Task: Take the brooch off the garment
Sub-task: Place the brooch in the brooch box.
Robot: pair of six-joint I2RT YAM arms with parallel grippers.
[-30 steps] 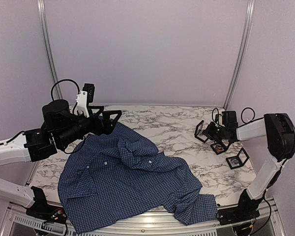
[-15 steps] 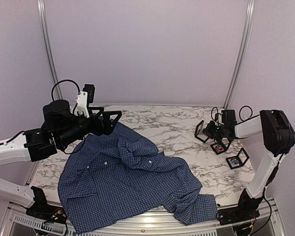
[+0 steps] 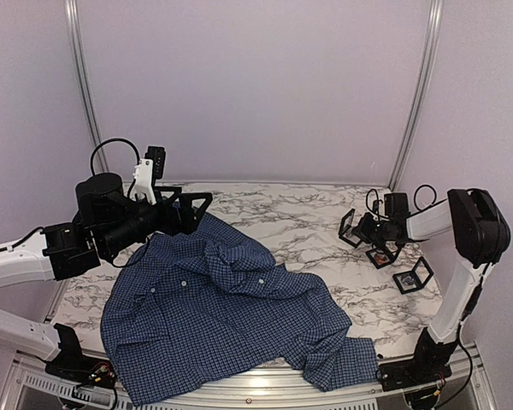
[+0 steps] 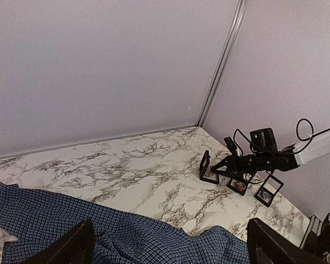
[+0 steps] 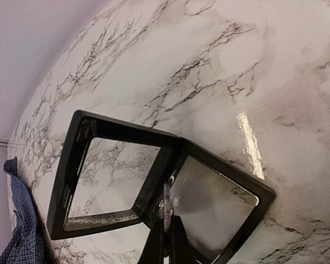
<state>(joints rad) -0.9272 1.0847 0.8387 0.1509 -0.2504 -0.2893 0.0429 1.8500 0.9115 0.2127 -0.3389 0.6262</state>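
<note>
Marble tabletop (image 3: 299, 222), left gripper (image 3: 191, 211) spread wide and empty above the blue-checked garment (image 3: 214, 316) near the left edge, right gripper (image 3: 369, 233) pinched shut at an open black frame (image 5: 63, 176) by the right edge, brooch (image 3: 379, 254) a tiny orange dot there, off the garment.

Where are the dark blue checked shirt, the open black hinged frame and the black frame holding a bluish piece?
Dark blue checked shirt (image 3: 214, 316): top view, middle of the cloth.
Open black hinged frame (image 5: 126, 127): right wrist view, upper rim.
Black frame holding a bluish piece (image 3: 413, 275): top view, its window.
</note>
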